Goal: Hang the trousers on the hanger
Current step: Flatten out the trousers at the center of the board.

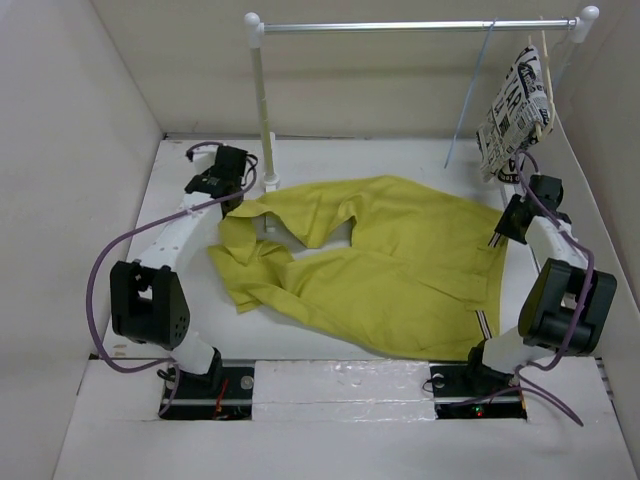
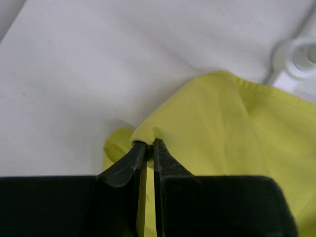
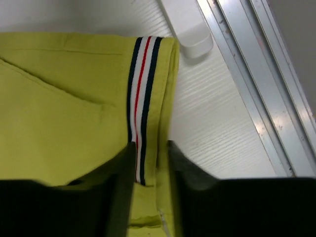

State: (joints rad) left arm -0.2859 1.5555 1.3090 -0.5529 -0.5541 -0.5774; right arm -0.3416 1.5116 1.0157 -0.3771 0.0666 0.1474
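Mustard-yellow trousers [image 1: 380,260] lie spread across the table [image 1: 330,385]. The left gripper [image 2: 146,148] pinches a far-left fold and the right gripper [image 3: 150,148] is open over the striped trim [image 3: 142,74]. The light-blue hanger [image 1: 469,95] hangs from the far rail [image 1: 400,26].

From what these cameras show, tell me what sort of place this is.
Probably a robot lab test cell, not a home: plain white walls box in a white table, a left arm and right arm are bolted at its near edge, and a clothes rail spans the back.

Yellow trousers [image 1: 400,260] crumpled on table [image 1: 350,160]; blue hanger [image 1: 470,95] (thin) on rail [image 1: 400,26].
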